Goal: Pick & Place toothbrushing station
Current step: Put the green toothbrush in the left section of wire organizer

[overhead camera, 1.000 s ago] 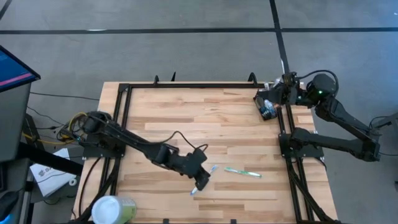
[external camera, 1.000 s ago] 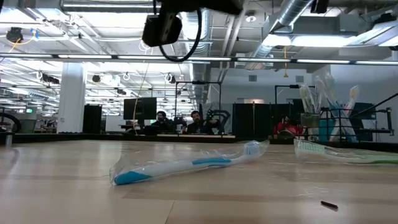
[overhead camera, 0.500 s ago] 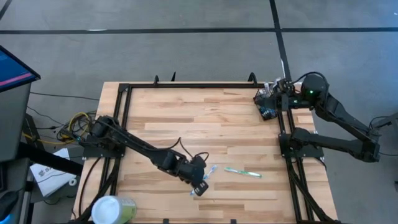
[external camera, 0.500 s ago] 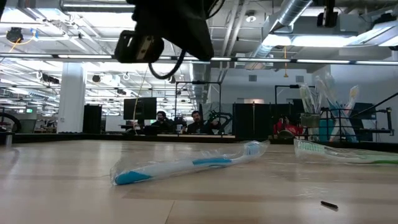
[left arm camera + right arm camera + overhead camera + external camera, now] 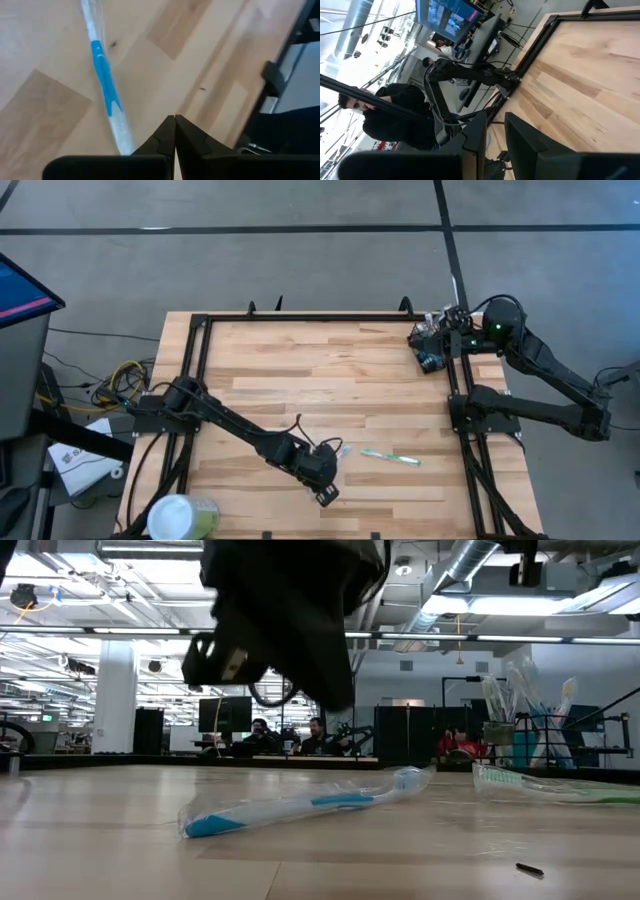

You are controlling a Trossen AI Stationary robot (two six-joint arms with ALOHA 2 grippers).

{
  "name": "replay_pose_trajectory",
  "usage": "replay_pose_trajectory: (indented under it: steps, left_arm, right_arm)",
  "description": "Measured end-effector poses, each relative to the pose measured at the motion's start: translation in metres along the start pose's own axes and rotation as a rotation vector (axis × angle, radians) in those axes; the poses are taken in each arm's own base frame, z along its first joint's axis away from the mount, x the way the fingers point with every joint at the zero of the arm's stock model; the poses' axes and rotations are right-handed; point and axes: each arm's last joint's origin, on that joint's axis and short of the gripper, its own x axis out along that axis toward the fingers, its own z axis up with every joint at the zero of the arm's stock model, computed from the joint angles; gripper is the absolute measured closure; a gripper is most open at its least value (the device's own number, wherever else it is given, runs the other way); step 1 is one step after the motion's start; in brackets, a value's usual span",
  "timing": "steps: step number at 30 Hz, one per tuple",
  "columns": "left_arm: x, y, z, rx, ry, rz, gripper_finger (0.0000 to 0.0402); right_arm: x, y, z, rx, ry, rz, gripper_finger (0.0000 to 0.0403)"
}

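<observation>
Wood table (image 5: 300,370): left claw (image 5: 326,492) shut by blue toothbrush (image 5: 105,95).

Overhead, table-level, two wrist views

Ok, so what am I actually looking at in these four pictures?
A robot's left arm and right arm work at a wooden table. One picture looks straight down, one sits level with the tabletop, and two come from cameras on the arms' wrists. On the table lie a wrapped blue toothbrush and a green toothbrush. A pale green cup stands at a corner on the left arm's side, and a small black holder with brushes stands at the right edge. The left gripper hangs beside the blue toothbrush, shut and empty. The right gripper waits by the holder, slightly open.
</observation>
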Motion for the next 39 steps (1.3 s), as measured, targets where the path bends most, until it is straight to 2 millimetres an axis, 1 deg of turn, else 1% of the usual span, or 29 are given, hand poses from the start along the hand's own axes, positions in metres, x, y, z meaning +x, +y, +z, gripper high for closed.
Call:
replay_pose_trajectory:
  steps: [4, 7, 8, 11, 14, 19, 27, 29, 32, 34, 36, 39]
  left_arm:
    - [0.011, 0.007, -0.001, -0.005, 0.028, 0.028, 0.0401]
    - [0.014, 0.006, -0.001, 0.0, 0.033, 0.022, 0.0401]
    - [0.017, 0.007, -0.001, 0.002, 0.039, 0.019, 0.0401]
    - [0.025, 0.013, -0.003, -0.002, 0.068, 0.048, 0.0401]
    - [0.025, 0.014, -0.002, -0.011, 0.065, 0.048, 0.0401]
    - [0.027, 0.021, -0.002, -0.021, 0.062, 0.096, 0.0401]
    - [0.021, 0.033, 0.0, -0.015, 0.099, 0.198, 0.0401]
    - [0.02, 0.03, 0.002, 0.004, 0.085, 0.167, 0.0401]
    - [0.011, 0.021, 0.003, 0.047, 0.057, 0.107, 0.0401]
    - [0.004, 0.018, 0.004, 0.054, 0.034, 0.101, 0.0399]
    - [-0.001, 0.016, 0.006, 0.059, 0.014, 0.098, 0.0389]
    - [-0.008, 0.017, 0.013, 0.057, -0.014, 0.093, 0.0361]
  right_arm:
    - [0.0, 0.0, 0.0, 0.003, 0.005, -0.004, 0.0341]
    - [0.0, -0.001, 0.0, 0.003, 0.005, -0.005, 0.0341]
    - [0.0, -0.001, -0.001, 0.004, 0.006, -0.005, 0.0341]
    - [0.0, -0.001, -0.001, 0.005, 0.007, -0.007, 0.0341]
    - [0.0, -0.001, -0.001, 0.007, 0.011, -0.012, 0.0341]
    - [0.0, -0.001, -0.001, 0.008, 0.011, -0.012, 0.0341]
    - [0.0, -0.002, -0.002, 0.011, 0.015, -0.017, 0.0341]
    - [0.0, -0.002, -0.002, 0.011, 0.015, -0.017, 0.0341]
    - [0.0, -0.002, -0.002, 0.011, 0.017, -0.015, 0.0341]
    - [0.0, -0.002, -0.002, 0.011, 0.018, -0.015, 0.0341]
    - [0.0, -0.002, -0.002, 0.012, 0.02, -0.017, 0.0341]
    - [0.0, -0.002, -0.002, 0.01, 0.023, -0.02, 0.0341]
